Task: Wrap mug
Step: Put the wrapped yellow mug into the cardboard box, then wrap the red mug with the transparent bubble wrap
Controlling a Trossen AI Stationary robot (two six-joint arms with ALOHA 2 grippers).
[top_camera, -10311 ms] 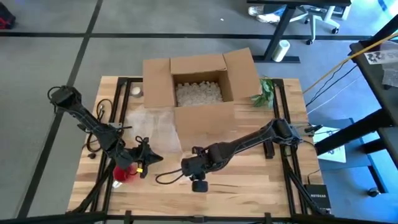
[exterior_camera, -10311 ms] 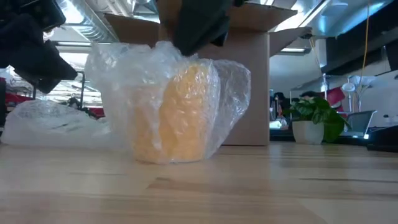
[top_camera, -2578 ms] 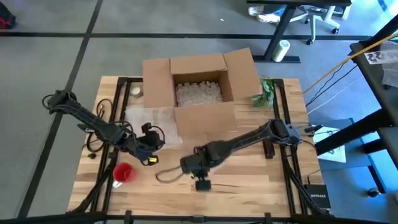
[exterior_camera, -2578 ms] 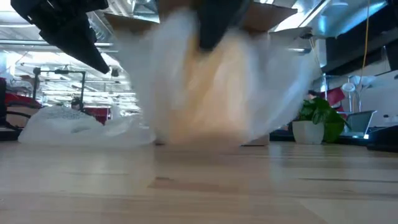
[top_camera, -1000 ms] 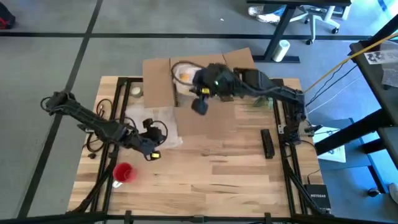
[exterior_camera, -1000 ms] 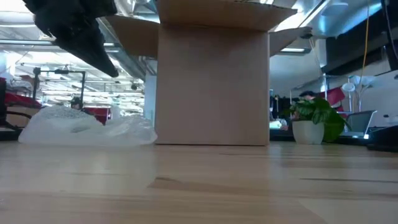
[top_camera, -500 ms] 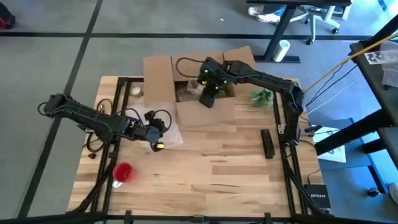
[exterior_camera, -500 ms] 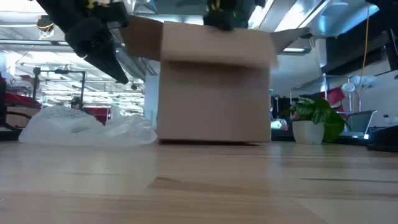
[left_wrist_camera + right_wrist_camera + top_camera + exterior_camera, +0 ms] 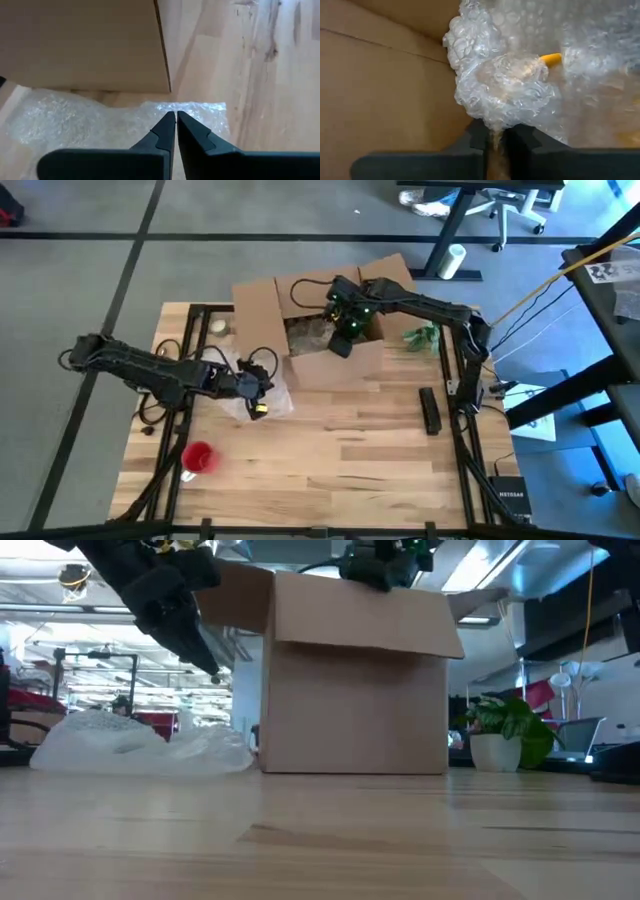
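The yellow mug [image 9: 553,59] shows through a bundle of bubble wrap [image 9: 505,87] inside the open cardboard box [image 9: 335,365]. My right gripper [image 9: 495,134] reaches down into the box and is shut on the bundle. In the low view only its upper part [image 9: 385,562] shows above the box rim. My left gripper [image 9: 176,117] is shut. It hovers above a loose bubble wrap sheet [image 9: 232,378] that lies flat on the table to the left of the box. My right gripper pinches a bunched-up wad of the bubble wrap [image 9: 496,120] between its two fingers, several layers thick. The fingers come from above and point down into the box. The wrapped mug lies beyond the fingertips; whether it rests on the box's filling, I cannot tell.
A red cup [image 9: 198,457] stands near the table's front left. A potted plant [image 9: 422,335] stands to the right of the box, and a black bar [image 9: 430,410] lies nearer. A small white roll [image 9: 218,327] lies at the far left. Bare wood fills the near half.
My right gripper has carried the wrapped mug from above the box's far left down into the box. The box has been jolted and has shifted slightly toward the right and near edges. My left gripper has moved toward the box, staying shut.
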